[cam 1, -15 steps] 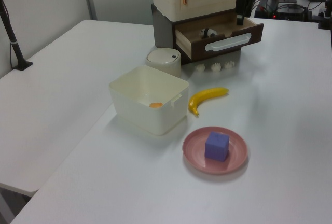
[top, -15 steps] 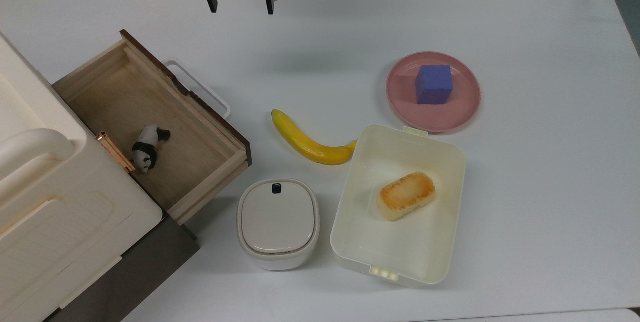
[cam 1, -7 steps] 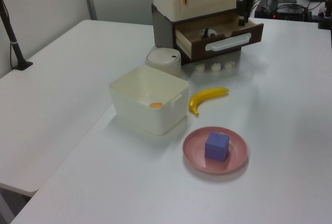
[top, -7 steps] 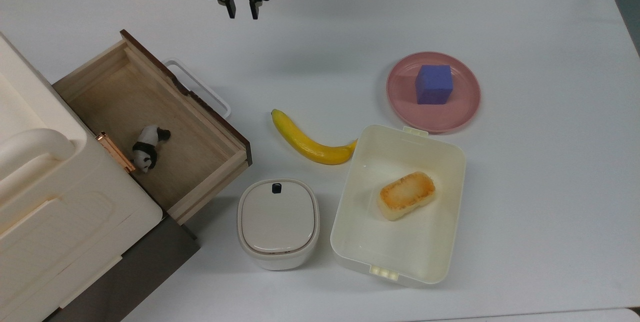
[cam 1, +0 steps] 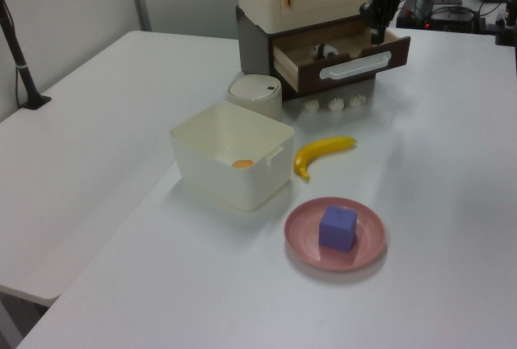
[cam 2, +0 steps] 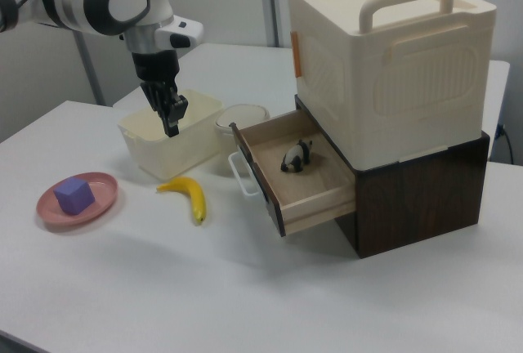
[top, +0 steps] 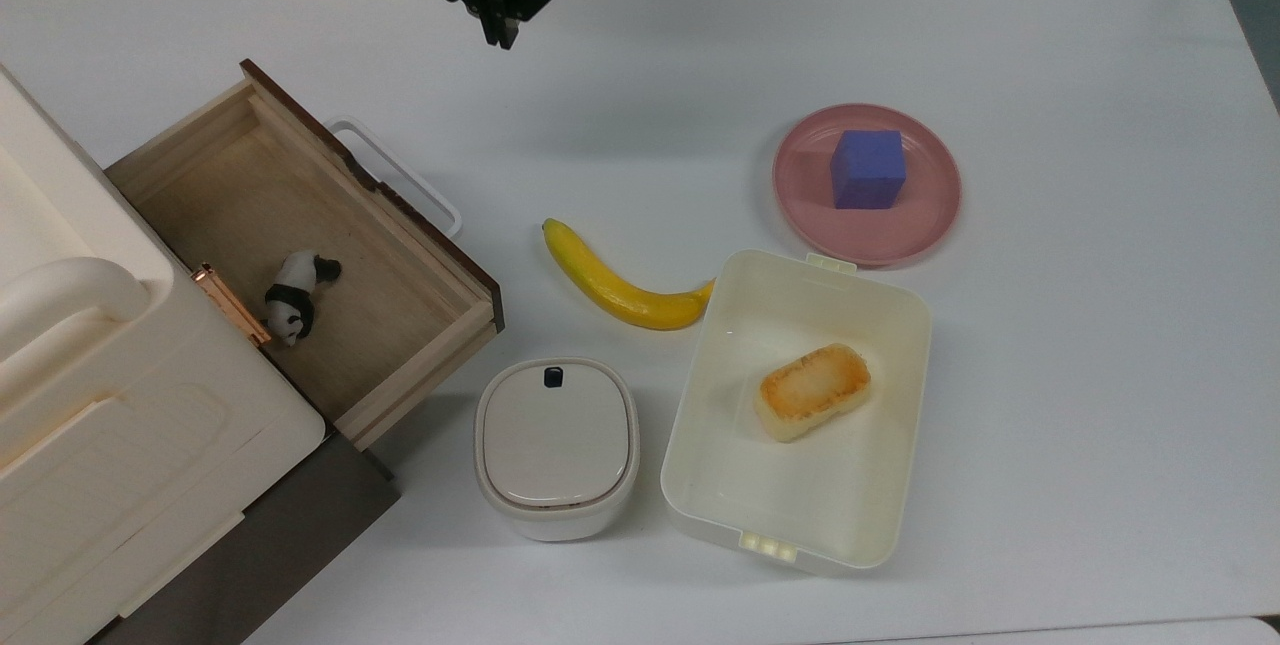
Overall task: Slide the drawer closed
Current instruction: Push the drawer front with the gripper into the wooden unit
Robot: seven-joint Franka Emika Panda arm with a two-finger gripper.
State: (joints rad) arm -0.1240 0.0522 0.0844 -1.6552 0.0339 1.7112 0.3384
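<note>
At the top view's left, the drawer [top: 300, 245] is seen pulled well out of the dark brown cabinet [cam 2: 417, 194], its white loop handle [top: 395, 175] facing the open table [top: 1050, 375]. A toy panda [top: 295, 297] lies inside, low enough that closing is judged unobstructed. The end effector [top: 497, 30] is held above the table at the far edge, apart from the handle, fingers pressed together with nothing between them; a blunt tip is likely meant for pushing the front panel. Against the frame a second ago, the fingers are noted as shut from wide apart, and the tip shifted slightly toward the top view's right. Drawer, banana [top: 620, 280] and cream tub [top: 800, 525] are unchanged.
</note>
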